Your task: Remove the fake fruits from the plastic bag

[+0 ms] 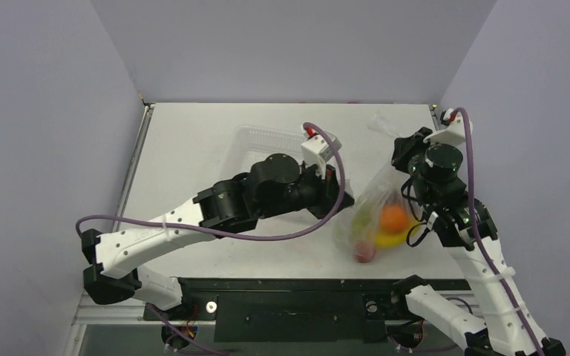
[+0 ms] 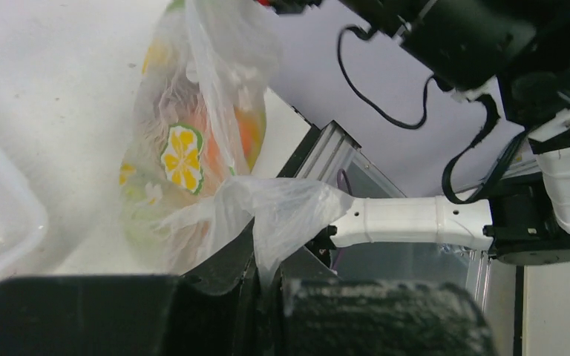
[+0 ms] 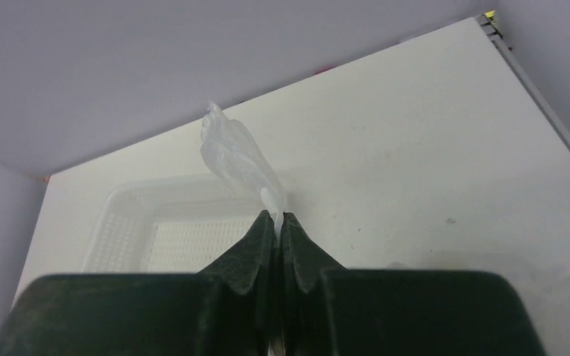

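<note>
Two grippers clamp the plastic bag (image 1: 371, 196) between them: the left gripper (image 2: 263, 259) is closed on a bunched fold of the film, and the right gripper (image 3: 278, 222) is pinched tight on another twist, with a tuft sticking out beyond it. Between the two tools the bag hangs above the table (image 1: 193, 148) with fruit inside: an orange (image 1: 394, 217), a banana (image 1: 390, 239) just under it, a red fruit (image 1: 364, 252) and a green pear (image 1: 361, 217). A white basket (image 1: 263, 141) lies near the left gripper, on its far side
</note>
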